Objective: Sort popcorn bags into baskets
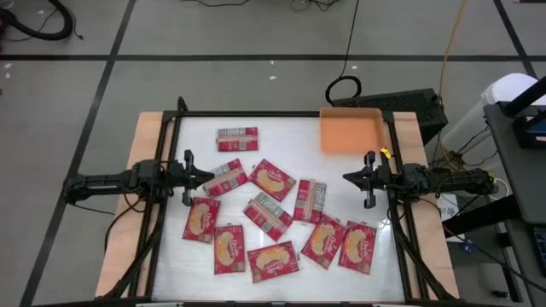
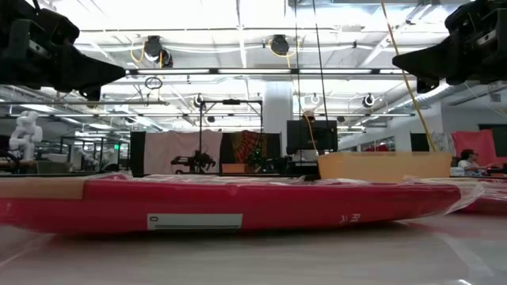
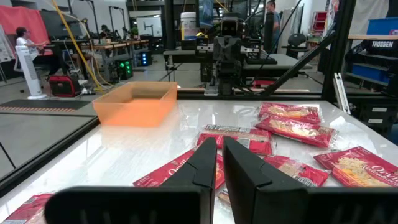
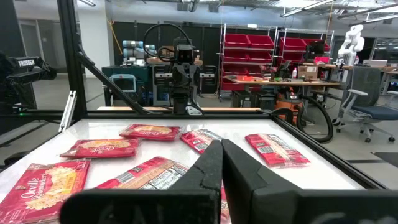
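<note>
A: Start with the jaws. How do they stand?

B: The left gripper [image 1: 210, 177] sits at the left middle of the high view with its jaws drawn together, nothing between them. The right gripper [image 1: 346, 177] sits opposite at the right middle, jaws closed and empty too. Both hang above the table [image 1: 281, 128], tips pointing at each other across it.

A: And the popcorn bags [image 1: 271, 215], where do they lie from there?

B: Spread over the middle and lower part of the table, between the two grippers and below them in the high view. The nearest to the left jaws is a bag [image 1: 227, 177] with its grey-white panel up, just to the right of the tips. The right jaws have a panel-up bag [image 1: 310, 200] down and to the left of them, a little apart.

A: Any outliers?

B: One bag [image 1: 237, 138] lies alone nearer the top edge, panel up, apart from the cluster. Along the bottom, several show the yellow popcorn face, for instance one [image 1: 358, 247] at lower right and one [image 1: 201, 219] at lower left.

A: And the basket?

B: The orange tray [image 1: 350, 131] sits at the upper right corner of the table, above the right gripper in the high view. No bag shows inside it. In the left wrist view the tray [image 3: 135, 102] lies at middle left, beyond the closed fingers [image 3: 202, 165], with bags between.
</note>
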